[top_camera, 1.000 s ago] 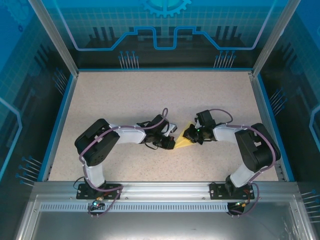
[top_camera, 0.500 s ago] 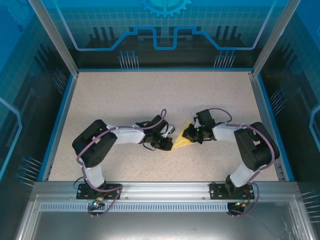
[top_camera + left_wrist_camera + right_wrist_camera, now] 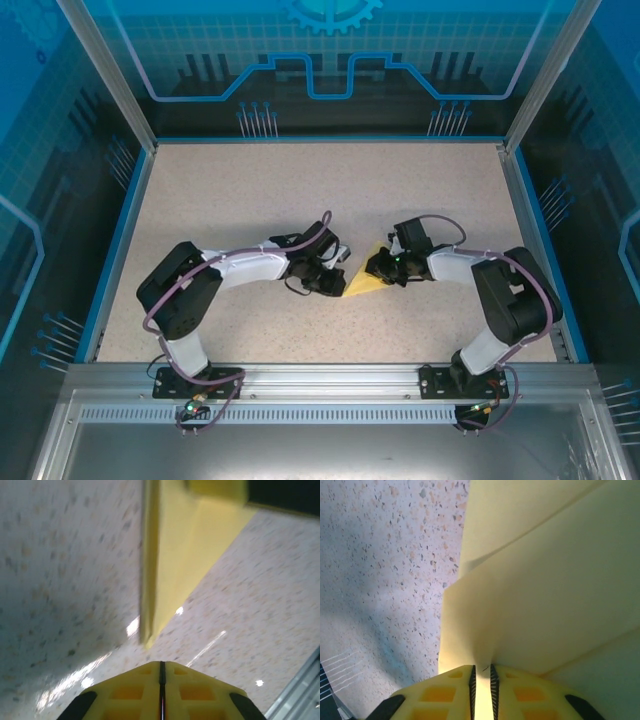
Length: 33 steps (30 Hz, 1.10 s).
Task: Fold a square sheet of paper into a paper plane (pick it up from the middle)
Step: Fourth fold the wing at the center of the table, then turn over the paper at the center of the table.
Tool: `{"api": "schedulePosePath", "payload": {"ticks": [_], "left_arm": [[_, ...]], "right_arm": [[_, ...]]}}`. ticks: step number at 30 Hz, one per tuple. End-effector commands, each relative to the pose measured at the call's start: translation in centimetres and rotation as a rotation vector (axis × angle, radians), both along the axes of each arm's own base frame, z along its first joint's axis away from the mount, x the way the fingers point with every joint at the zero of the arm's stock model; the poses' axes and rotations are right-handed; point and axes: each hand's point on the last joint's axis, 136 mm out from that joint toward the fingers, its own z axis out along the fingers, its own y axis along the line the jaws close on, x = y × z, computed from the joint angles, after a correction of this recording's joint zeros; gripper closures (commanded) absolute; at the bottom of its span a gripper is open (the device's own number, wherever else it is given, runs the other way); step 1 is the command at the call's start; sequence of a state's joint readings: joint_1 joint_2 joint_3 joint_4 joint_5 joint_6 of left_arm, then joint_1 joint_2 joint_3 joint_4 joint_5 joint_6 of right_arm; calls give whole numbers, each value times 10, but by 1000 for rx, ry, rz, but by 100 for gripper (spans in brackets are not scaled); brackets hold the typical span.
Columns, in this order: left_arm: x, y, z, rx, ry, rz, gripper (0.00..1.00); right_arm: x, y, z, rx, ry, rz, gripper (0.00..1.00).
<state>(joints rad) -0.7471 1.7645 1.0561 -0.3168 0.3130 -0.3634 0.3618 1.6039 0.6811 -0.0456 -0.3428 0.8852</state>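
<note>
Your yellow paper (image 3: 363,281) is folded into a slim pointed wedge, layers stacked with crisp creases. It's sitting mid-table (image 3: 300,190), one tip aimed near-left and its right edge under the slightly open right hand (image 3: 481,680)

folded yellow paper (image 3: 357,286) half hidden under the right gripper (image 3: 379,270) from above, blurred in left wrist view, cut off at top edge

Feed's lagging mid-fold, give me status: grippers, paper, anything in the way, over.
Left gripper shut, empty, tips just short of the folded yellow paper. Right gripper slightly open over it. No obstruction seen on the table.
</note>
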Motion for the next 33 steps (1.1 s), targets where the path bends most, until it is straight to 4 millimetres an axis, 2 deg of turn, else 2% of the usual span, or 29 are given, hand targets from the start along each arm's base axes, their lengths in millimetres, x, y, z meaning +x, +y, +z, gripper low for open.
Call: {"api": "schedulePosePath", "payload": {"ticks": [1,9,13,21,26,33], "left_arm": [[13,-10,25,-36,-50,-2,88],[29,-26,18,-63,-65,-2,74],[38,-28,14,-90,-71,8,71],[49,-31,-1,-95,-57,14,71],[53,-38,-6,-115,-42,5,72],[56,-33,-15,-96,-30,13,81]], "right_arm": [[2,-13,18,-26,-29,-9,76],[-7,-33,28,-9,-33,-38,65],[-5,-30,29,43,-42,-35,61],[-2,-17,18,126,-28,-28,57],[1,-15,12,129,-18,-30,56],[9,-8,12,157,-36,-15,57]]}}
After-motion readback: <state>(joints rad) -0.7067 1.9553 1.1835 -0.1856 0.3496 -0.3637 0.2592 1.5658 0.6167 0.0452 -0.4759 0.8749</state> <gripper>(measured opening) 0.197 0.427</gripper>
